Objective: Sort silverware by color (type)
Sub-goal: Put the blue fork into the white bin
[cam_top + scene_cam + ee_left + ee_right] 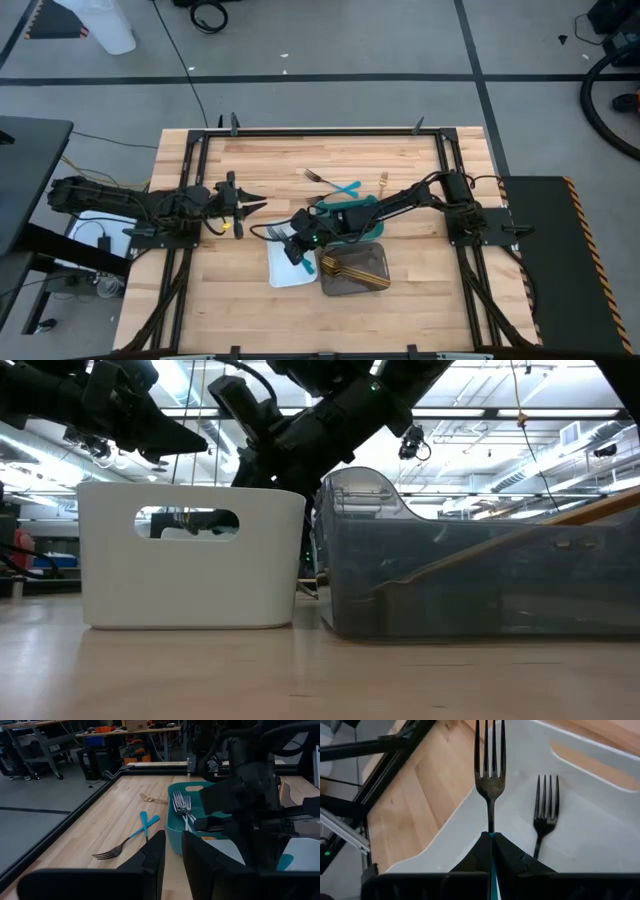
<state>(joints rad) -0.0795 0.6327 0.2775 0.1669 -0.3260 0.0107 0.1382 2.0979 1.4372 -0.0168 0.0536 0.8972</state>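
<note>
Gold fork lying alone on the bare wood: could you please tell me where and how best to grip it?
Probably mid-handle on the gold fork, straight down from above, jaws across its width: it lies flat with free space either side, while its handle end nears the teal tray.

Overhead light was even and fairly bright; the table (250, 300) showed no hard shadows, only soft ones beside the arms. In the low view, ceiling strip lights (470, 412) glared behind the arms, leaving them as dark silhouettes. The grey tray (480, 575) was hazy and translucent there. In the right wrist view the held fork (490, 775) was sharp and the wood behind it soft. The left wrist view's near fingers (150, 860) were blurred.
</note>
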